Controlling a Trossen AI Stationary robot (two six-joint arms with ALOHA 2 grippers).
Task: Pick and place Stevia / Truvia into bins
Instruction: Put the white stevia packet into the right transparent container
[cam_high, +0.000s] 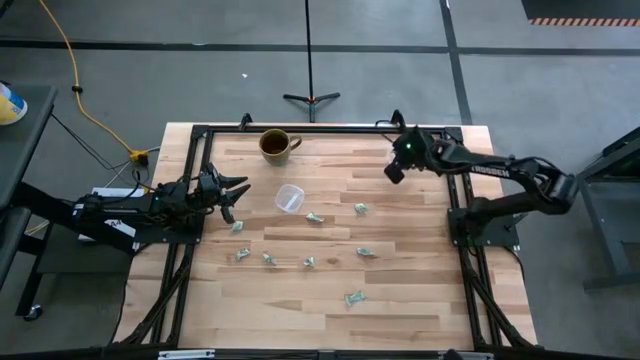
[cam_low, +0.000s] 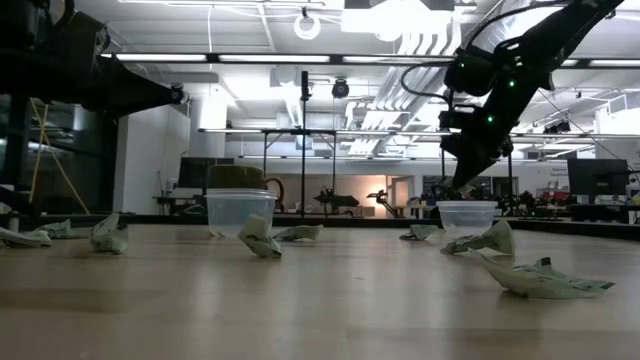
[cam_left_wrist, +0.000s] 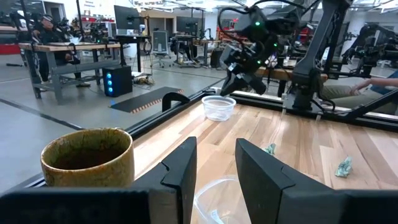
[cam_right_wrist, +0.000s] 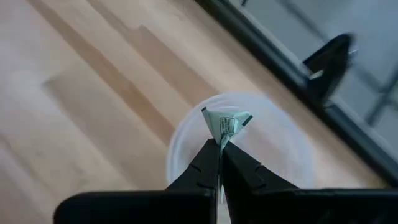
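- The right gripper (cam_right_wrist: 221, 146) is hanging directly over a clear cup (cam_right_wrist: 261, 146) near the table's far right corner, its fingers pressed together on a pale green packet (cam_right_wrist: 225, 126) that is sticking out above the cup's mouth.
- That cup (cam_low: 467, 215) is sitting close to the black frame rail (cam_right_wrist: 292, 65) along the far edge, with bare wood on its near side.
- The left gripper (cam_high: 232, 197) is waiting at the table's left edge, fingers (cam_left_wrist: 180, 168) parted with a gap between them and nothing in them.
- A second clear cup (cam_high: 289, 198) is standing just ahead of the left gripper, with the brown mug (cam_high: 275, 145) beyond it by the far rail.
- Loose packets (cam_high: 314, 217) are lying scattered across the middle of the table (cam_high: 400, 310), well apart from each other; one (cam_high: 354, 297) is lying nearest the front edge.
- The near strip of the table and its right side are offering open wood.
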